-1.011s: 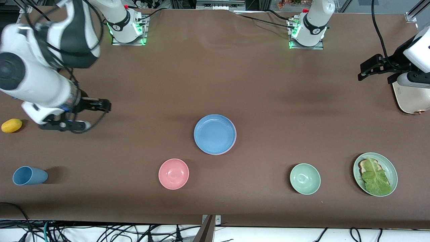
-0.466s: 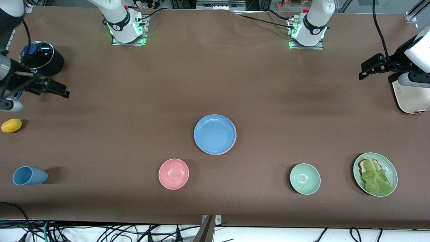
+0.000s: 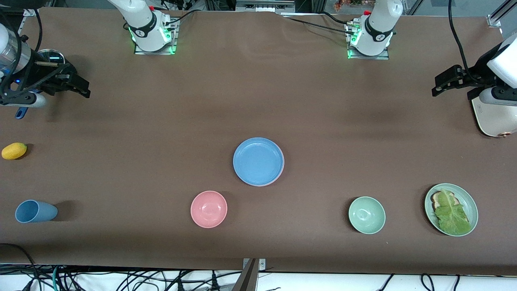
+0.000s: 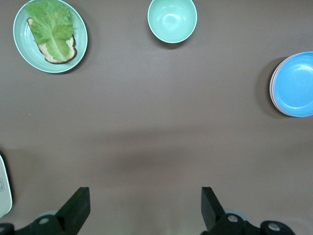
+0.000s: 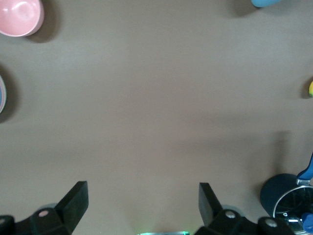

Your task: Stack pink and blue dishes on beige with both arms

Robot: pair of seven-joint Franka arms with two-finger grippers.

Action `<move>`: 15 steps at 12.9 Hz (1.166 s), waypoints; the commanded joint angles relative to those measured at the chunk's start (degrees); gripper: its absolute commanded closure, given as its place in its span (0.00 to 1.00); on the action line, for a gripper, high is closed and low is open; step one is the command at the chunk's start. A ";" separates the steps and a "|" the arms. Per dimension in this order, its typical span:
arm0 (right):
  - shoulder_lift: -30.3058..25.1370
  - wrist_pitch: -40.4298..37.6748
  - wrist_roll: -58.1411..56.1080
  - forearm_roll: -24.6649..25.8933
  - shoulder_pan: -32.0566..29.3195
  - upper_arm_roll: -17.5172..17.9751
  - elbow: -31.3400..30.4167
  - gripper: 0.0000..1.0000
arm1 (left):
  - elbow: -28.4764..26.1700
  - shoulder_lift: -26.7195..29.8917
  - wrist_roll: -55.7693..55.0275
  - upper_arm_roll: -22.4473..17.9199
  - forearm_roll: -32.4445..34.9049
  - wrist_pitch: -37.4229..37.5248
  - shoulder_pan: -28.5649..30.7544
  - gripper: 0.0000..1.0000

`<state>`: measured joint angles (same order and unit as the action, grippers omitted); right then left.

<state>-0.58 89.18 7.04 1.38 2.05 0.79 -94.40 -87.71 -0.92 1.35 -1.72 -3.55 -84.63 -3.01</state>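
The blue plate (image 3: 258,161) lay in the middle of the brown table (image 3: 258,101), on top of a stack; in the left wrist view a pink rim showed under it, and the beige plate could not be told. Both grippers were well apart from the blue plate. The left gripper (image 3: 443,83) hung with open fingers toward the left arm's end, holding nothing. The right gripper (image 3: 76,85) hung open and empty toward the right arm's end. A pink bowl (image 3: 209,209) stood nearer to the front camera than the blue plate.
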 commanded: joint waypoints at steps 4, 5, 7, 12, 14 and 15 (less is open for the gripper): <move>2.24 0.91 -0.71 0.38 -2.31 1.14 2.71 0.00 | 0.08 0.30 1.02 0.05 -0.23 0.43 0.28 0.00; 2.95 0.82 -0.89 0.38 -2.31 1.14 3.77 0.00 | 0.08 0.22 1.02 0.05 -0.32 0.43 0.28 0.00; 3.22 0.73 -0.80 0.38 -2.31 1.14 3.96 0.00 | 0.08 0.04 1.02 0.14 -0.23 0.43 0.28 0.00; 3.04 1.43 0.43 -0.15 -2.31 1.06 3.79 0.00 | 0.08 0.04 1.02 0.14 -0.23 0.43 0.20 0.00; 3.04 2.31 0.52 -0.32 -2.31 1.06 3.61 0.00 | 0.08 0.04 1.11 0.14 -0.23 0.43 0.20 0.00; 3.04 2.40 0.52 -1.37 -2.31 1.06 3.52 0.00 | 0.08 0.04 1.11 0.14 -0.23 0.43 0.20 0.00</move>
<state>2.16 91.54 6.95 1.12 0.70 0.99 -91.81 -87.71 -1.10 1.36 -1.66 -3.55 -84.63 -3.01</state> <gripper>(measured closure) 0.000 0.000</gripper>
